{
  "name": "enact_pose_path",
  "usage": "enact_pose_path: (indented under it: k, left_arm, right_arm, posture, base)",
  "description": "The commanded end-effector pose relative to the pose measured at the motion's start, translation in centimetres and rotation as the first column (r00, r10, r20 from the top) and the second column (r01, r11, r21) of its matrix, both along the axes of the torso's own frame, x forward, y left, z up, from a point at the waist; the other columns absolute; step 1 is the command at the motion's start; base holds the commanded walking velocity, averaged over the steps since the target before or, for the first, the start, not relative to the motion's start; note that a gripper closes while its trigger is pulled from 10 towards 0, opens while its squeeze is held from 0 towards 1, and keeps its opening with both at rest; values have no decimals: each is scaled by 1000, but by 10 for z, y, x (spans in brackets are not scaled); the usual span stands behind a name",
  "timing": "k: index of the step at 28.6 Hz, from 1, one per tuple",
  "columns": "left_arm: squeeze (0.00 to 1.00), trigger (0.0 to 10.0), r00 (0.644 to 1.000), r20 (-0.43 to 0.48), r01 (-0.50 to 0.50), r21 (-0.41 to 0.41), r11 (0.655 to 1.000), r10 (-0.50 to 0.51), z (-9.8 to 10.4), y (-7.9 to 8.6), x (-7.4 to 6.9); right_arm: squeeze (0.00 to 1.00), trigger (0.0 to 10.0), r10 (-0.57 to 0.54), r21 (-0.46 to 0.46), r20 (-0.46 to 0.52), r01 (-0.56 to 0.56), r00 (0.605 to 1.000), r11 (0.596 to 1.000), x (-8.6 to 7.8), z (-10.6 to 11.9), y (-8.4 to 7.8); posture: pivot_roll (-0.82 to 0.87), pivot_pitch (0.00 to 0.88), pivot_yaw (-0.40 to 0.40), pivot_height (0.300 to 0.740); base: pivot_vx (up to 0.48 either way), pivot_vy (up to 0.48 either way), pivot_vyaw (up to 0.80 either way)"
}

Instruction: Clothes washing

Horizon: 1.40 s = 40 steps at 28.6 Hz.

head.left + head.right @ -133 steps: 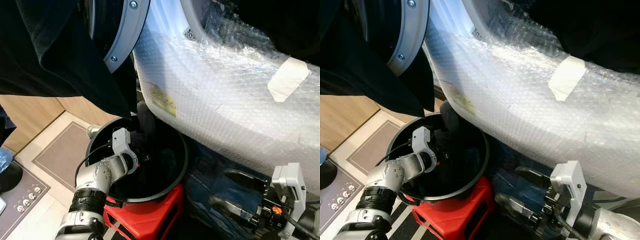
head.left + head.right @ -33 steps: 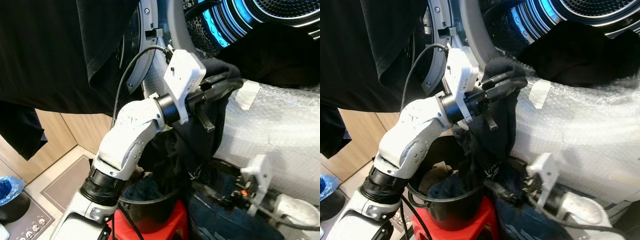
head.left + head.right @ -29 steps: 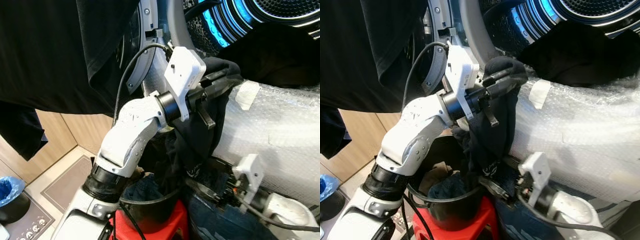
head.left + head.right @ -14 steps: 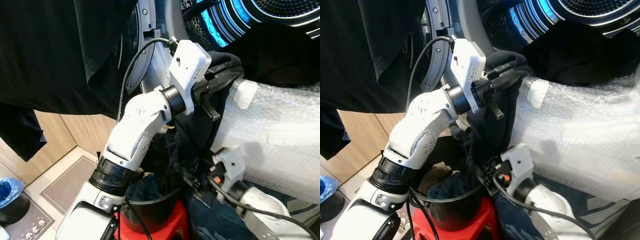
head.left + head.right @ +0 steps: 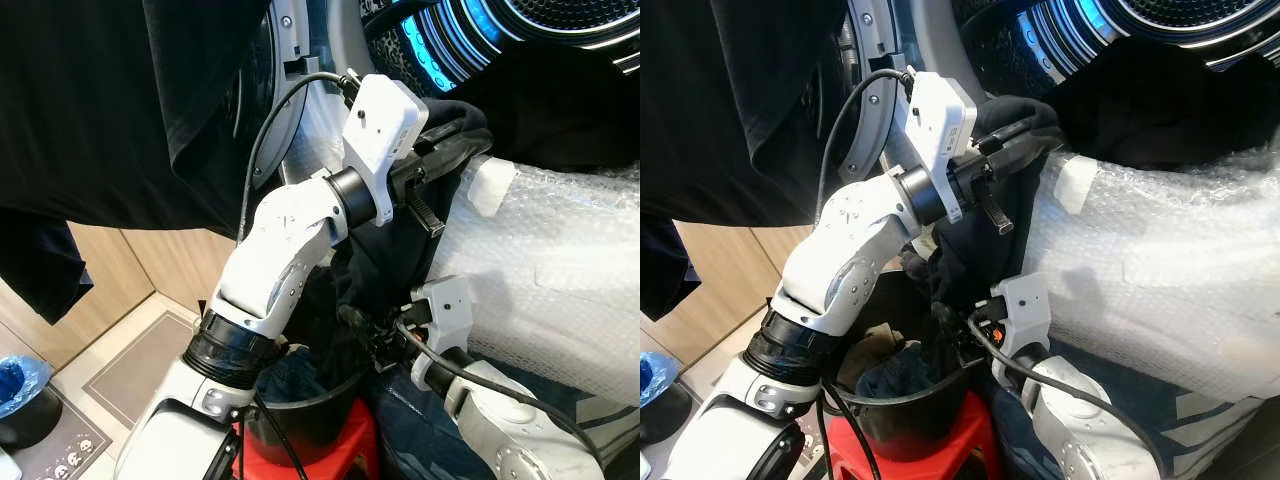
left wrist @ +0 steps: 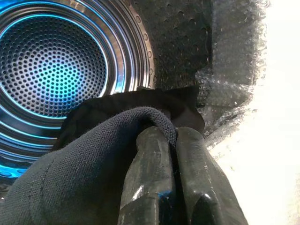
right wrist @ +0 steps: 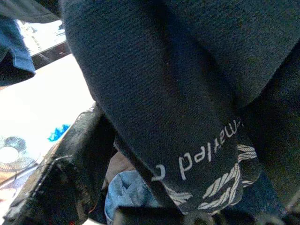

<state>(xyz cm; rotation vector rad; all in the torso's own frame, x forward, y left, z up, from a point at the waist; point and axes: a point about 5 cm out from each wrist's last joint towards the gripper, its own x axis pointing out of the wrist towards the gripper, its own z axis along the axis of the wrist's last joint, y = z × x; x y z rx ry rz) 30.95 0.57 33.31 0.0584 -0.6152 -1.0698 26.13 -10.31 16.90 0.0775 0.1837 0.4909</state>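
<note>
My left gripper is raised beside the washer's mouth, shut on a fold of a dark navy garment. The garment hangs from it down into the black bucket. In the left wrist view the fingers pinch the cloth in front of the blue-lit drum. My right gripper reaches in low, against the garment's hanging lower end just above the bucket rim. The right wrist view sits close on the navy cloth with a white rope print. Black clothing lies at the drum's lip.
The bucket stands on a red stool and holds blue clothes. Bubble wrap covers the washer's front. A large black garment drapes over the open door on the left. A wooden wall and floor mat lie lower left.
The left gripper lifted the navy garment out of the bucket to the washer's mouth and has edged higher. The right arm swung left, up to the garment's lower end.
</note>
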Motion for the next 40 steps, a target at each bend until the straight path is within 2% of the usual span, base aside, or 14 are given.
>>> enact_pose_path:
  k: [1, 5, 6, 7, 18, 29, 30, 31, 32, 40]
  left_arm:
    - [0, 10000, 998, 65, -3, -32, 999, 5, 16, 1, -4]
    - [0, 10000, 998, 65, -3, -35, 999, 5, 17, 0, -4]
    - [0, 10000, 998, 64, -2, -37, 999, 4, 17, -1, -4]
    - [0, 10000, 998, 62, -1, -38, 999, 3, 17, -1, -4]
    - [0, 10000, 998, 56, 9, -46, 999, -7, 18, -3, -6]
    - [0, 10000, 998, -25, 52, -65, 997, -54, 16, -5, -9]
    - [63, 10000, 998, -31, 54, -67, 996, -56, 16, -5, -9]
    - [553, 10000, 998, -33, 48, -68, 997, -50, 16, -5, -9]
    - [1000, 10000, 998, -41, 50, -70, 996, -53, 16, -5, -8]
    - [1000, 10000, 996, -55, 65, -79, 995, -69, 18, -3, -10]
  right_arm:
    - [0, 10000, -38, -12, -28, 38, 999, 999, 3, -3, 2]
    - [0, 9765, -96, 8, -60, 96, 994, 995, 7, -5, 3]
    - [0, 4471, -124, 13, -74, 126, 989, 992, 9, -7, 2]
    - [0, 0, -133, 17, -77, 134, 988, 991, 10, -7, 3]
    - [0, 0, -161, 36, -68, 164, 985, 986, 13, -5, 3]
    - [0, 0, -128, 58, -43, 130, 991, 990, 13, -3, 2]
    - [0, 0, -128, 57, -42, 130, 991, 990, 13, -3, 2]
    - [0, 0, -123, 58, -41, 126, 992, 990, 13, -3, 3]
    - [0, 0, -116, 61, -40, 118, 992, 991, 12, -3, 3]
    - [0, 0, -58, 76, 1, 58, 998, 995, 11, 0, 5]
  posture:
    - [-103, 99, 112, 740]
    - [-104, 98, 113, 740]
    - [-104, 98, 113, 740]
    - [-104, 97, 114, 740]
    - [-105, 90, 118, 740]
    - [-101, 72, 106, 740]
    - [-101, 70, 105, 740]
    - [-100, 67, 104, 740]
    - [-100, 65, 104, 740]
    - [-97, 53, 103, 740]
  base:
    - [0, 0, 0]
    - [0, 0, 0]
    - [0, 0, 0]
    - [0, 0, 0]
    - [0, 0, 0]
    - [0, 0, 0]
    - [0, 0, 0]
    - [0, 0, 0]
    - [0, 0, 0]
    - [0, 0, 0]
